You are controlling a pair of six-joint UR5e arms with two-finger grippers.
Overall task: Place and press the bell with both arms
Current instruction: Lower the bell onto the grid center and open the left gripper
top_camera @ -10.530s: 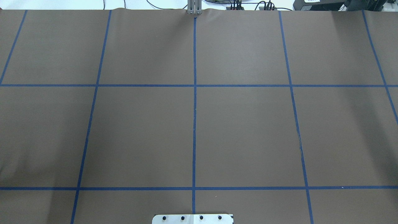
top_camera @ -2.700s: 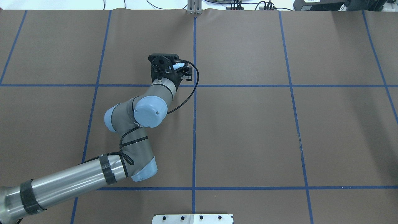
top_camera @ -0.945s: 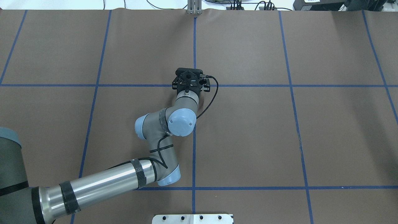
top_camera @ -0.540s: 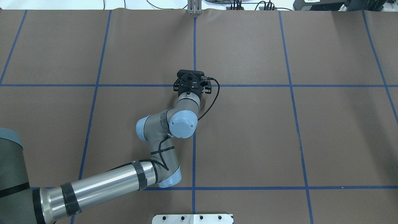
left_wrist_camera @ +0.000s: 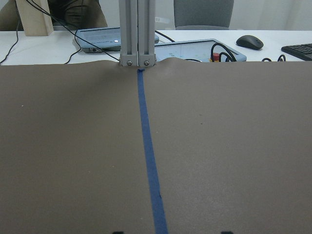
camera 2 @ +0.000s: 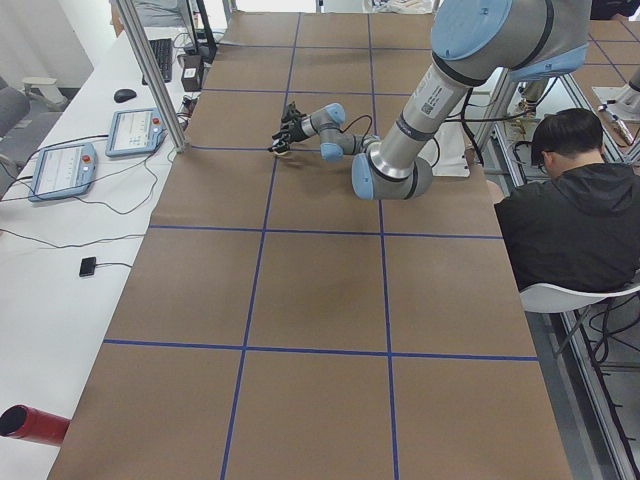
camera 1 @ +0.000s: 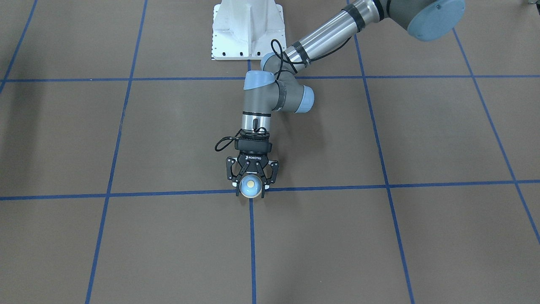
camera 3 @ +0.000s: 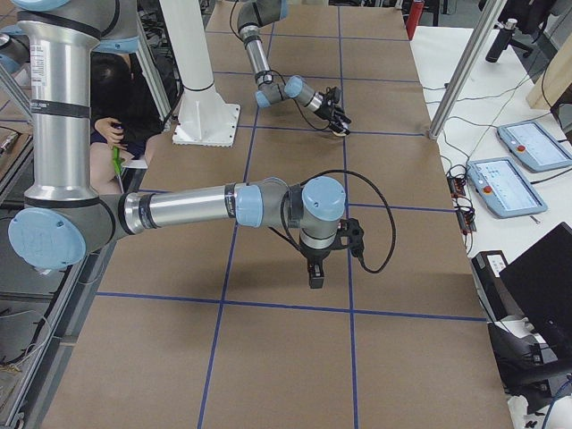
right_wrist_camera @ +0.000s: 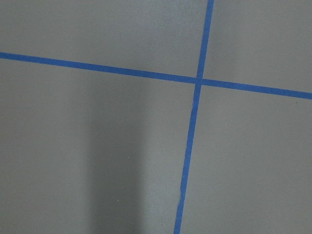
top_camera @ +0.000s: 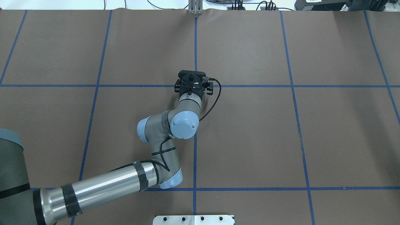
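- Left arm (top_camera: 168, 125) has swung rightward across the table (top_camera: 281, 140) to the central tape crossing (camera 1: 252, 190) since 2.7 s ago.
- Right arm (camera 3: 188, 207) hangs nearer the base, presumably kept free for pressing.
- Right gripper (camera 3: 315, 279): cannot tell the jaw state.
- Left gripper (camera 1: 250, 191) pinches the bell (camera 1: 250, 185) by its sides, leaving the top clear.
- Bell is upright at the crossing; table contact unclear.

A robotics lab. Two jointed industrial arms, the left arm (top_camera: 103, 184) and the right arm (camera 3: 188, 207), work over a table (top_camera: 250, 140) papered brown and gridded with blue tape (top_camera: 195, 150). A white bolted pedestal (camera 1: 248, 29) stands at one long edge. Beyond the far edge are an aluminium post (left_wrist_camera: 138, 31), control tablets (camera 2: 62, 168), a keyboard (left_wrist_camera: 298, 50) and a mouse (left_wrist_camera: 249, 42).
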